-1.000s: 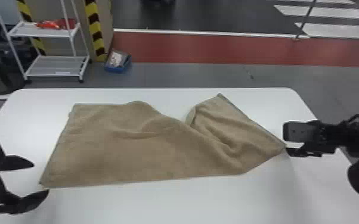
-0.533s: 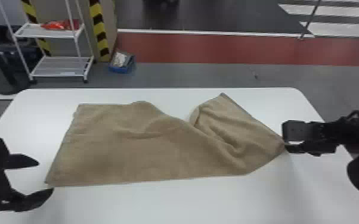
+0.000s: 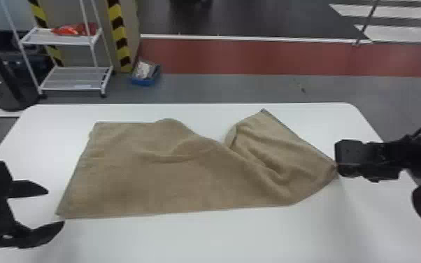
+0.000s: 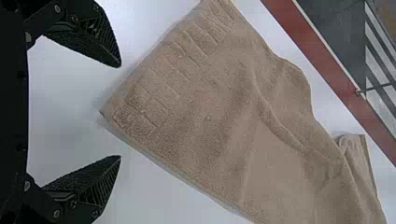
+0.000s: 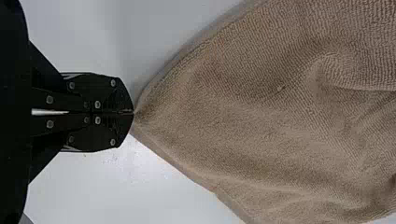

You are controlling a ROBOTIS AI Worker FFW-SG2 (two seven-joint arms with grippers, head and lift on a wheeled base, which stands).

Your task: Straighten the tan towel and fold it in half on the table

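Observation:
The tan towel [image 3: 171, 175] lies across the white table, its left part mostly flat with a few soft wrinkles, its right part bunched and skewed, with a far corner pointing away. My right gripper [image 3: 337, 168] is shut on the towel's right corner; in the right wrist view the pinched corner meets the tips of my right gripper [image 5: 132, 112]. At the towel's near left corner, my left gripper [image 3: 57, 208] stands open. The left wrist view has that corner of the towel [image 4: 187, 102] just beyond the spread fingers of my left gripper [image 4: 120, 112], not between them.
The white table [image 3: 199, 237] has bare surface in front of the towel and a strip behind it. Past its far edge, on the floor, stand a white wire shelf [image 3: 77, 78] and a blue box [image 3: 145, 74].
The view has shifted slightly, moving the table and shelf a little to the right. The left gripper remains open by the near left corner, and the right one keeps its hold on the towel.

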